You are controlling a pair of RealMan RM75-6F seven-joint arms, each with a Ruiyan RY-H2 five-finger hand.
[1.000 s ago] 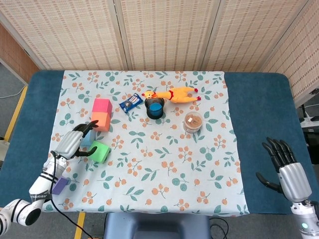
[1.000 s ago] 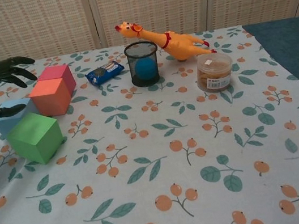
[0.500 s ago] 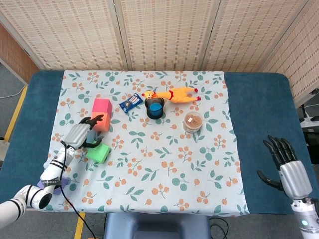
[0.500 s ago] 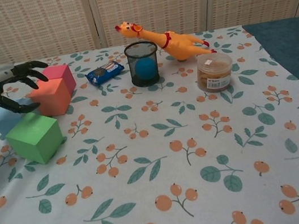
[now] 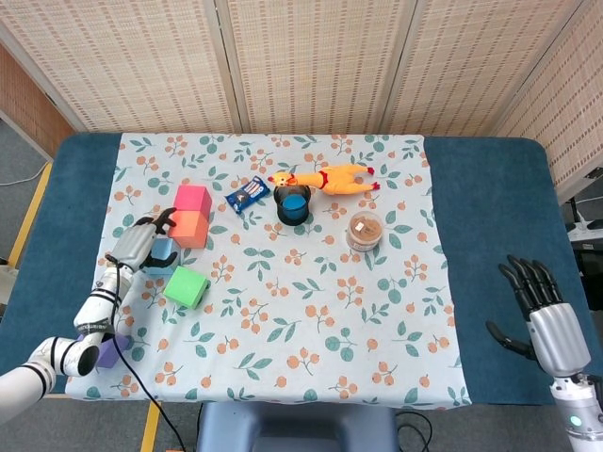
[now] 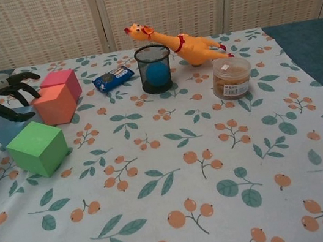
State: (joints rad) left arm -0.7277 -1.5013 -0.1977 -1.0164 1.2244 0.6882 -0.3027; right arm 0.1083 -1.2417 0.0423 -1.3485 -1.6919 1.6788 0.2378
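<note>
Our left hand [image 5: 139, 244] hovers at the near-left part of the desk [image 5: 490, 198], fingers [image 6: 22, 76] curled and parted over the light blue block [image 5: 162, 254]; we cannot tell whether they touch it, and nothing is visibly clamped. The blue block sits right under and just right of that hand, mostly hidden by it in the chest view. Just beyond the fingertips is the orange block [image 6: 53, 105], with the pink block [image 6: 62, 81] touching it on the far side. Nearer us than the hand, just beside the blue block, sits the green cube [image 6: 37, 148]. A purple block [image 5: 111, 352] lies back along the left forearm, near the cloth edge. Well right of the hand: snack packet [image 6: 113, 78], mesh cup [image 6: 154, 69] with a blue ball inside, rubber chicken [image 6: 183, 46] behind the cup, lidded jar [image 6: 231, 77]. Our right hand [image 5: 545, 318] is far off at the right desk edge, fingers spread, holding nothing, seen in head view only.
</note>
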